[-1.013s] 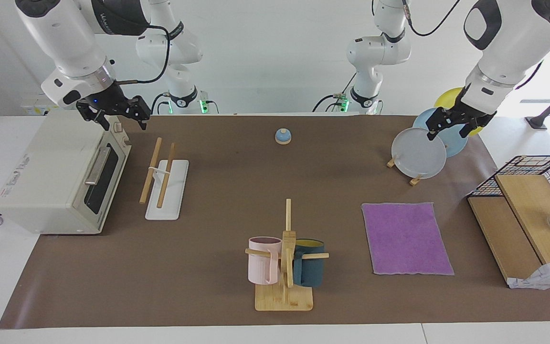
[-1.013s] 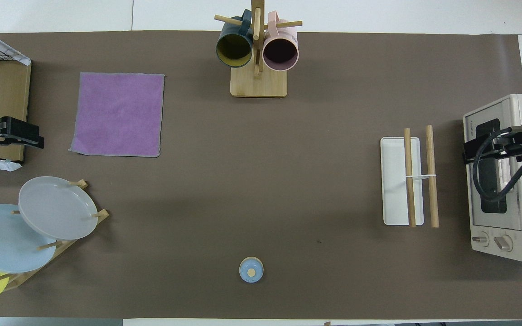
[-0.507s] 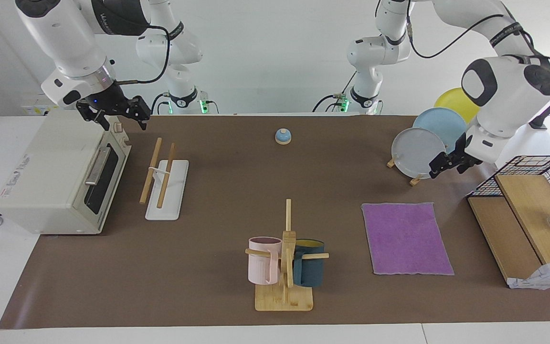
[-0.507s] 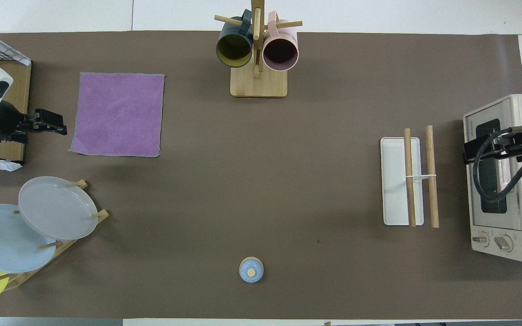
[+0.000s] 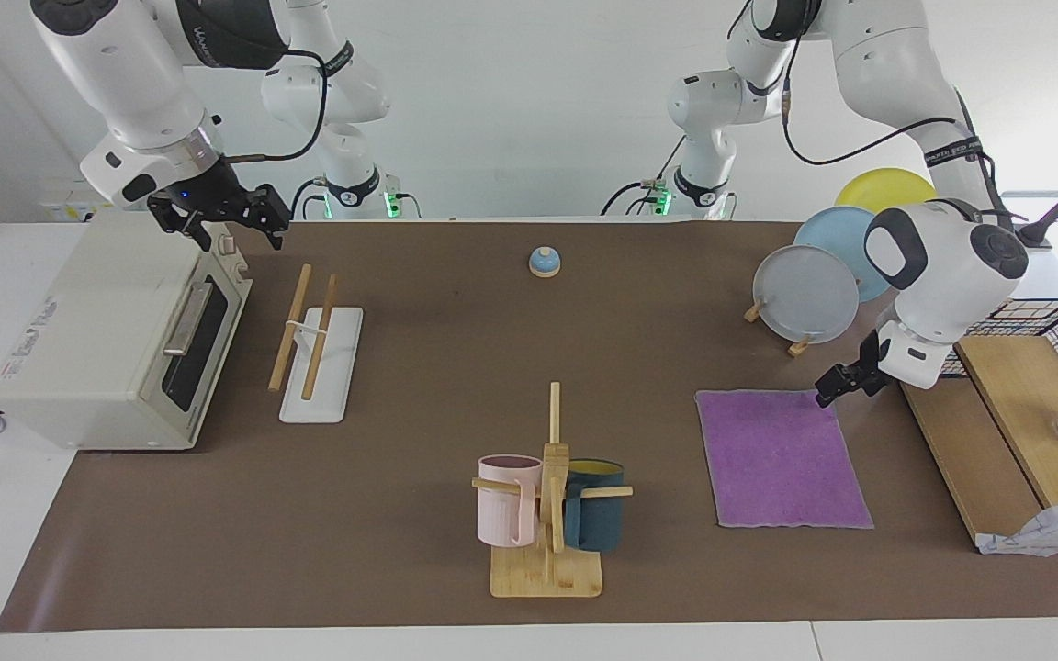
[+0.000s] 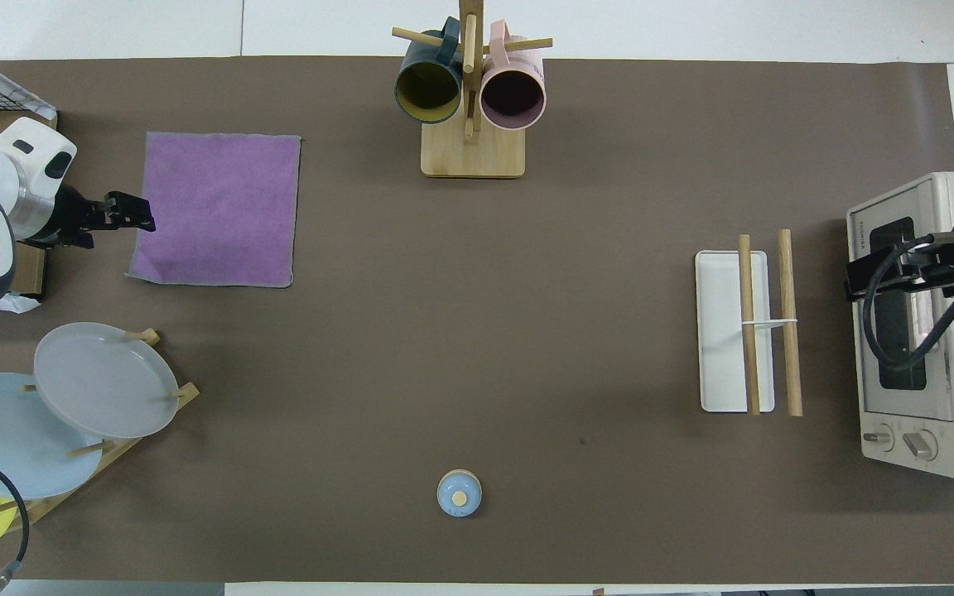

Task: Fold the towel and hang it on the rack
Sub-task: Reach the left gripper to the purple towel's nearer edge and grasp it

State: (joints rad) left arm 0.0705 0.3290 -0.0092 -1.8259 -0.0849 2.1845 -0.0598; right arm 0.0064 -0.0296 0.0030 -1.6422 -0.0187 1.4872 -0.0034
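The towel (image 5: 782, 457) (image 6: 216, 209) lies flat on the brown mat, purple face up, toward the left arm's end of the table. My left gripper (image 5: 837, 386) (image 6: 136, 213) hangs low over the towel's edge by the corner nearer to the robots. Its fingers are open and hold nothing; whether they touch the cloth I cannot tell. The rack (image 5: 313, 344) (image 6: 746, 331), two wooden rods on a flat white base, stands toward the right arm's end. My right gripper (image 5: 233, 225) (image 6: 856, 280) waits open and empty over the toaster oven beside the rack.
A toaster oven (image 5: 116, 340) sits at the right arm's end. A mug tree (image 5: 547, 496) with two mugs stands at the table's edge farthest from the robots. Plates on a stand (image 5: 804, 294), a wooden box (image 5: 997, 431) and a small bell (image 5: 544, 263) are also on the table.
The left arm has swung down to the towel's near corner. The right arm and the towel have not moved.
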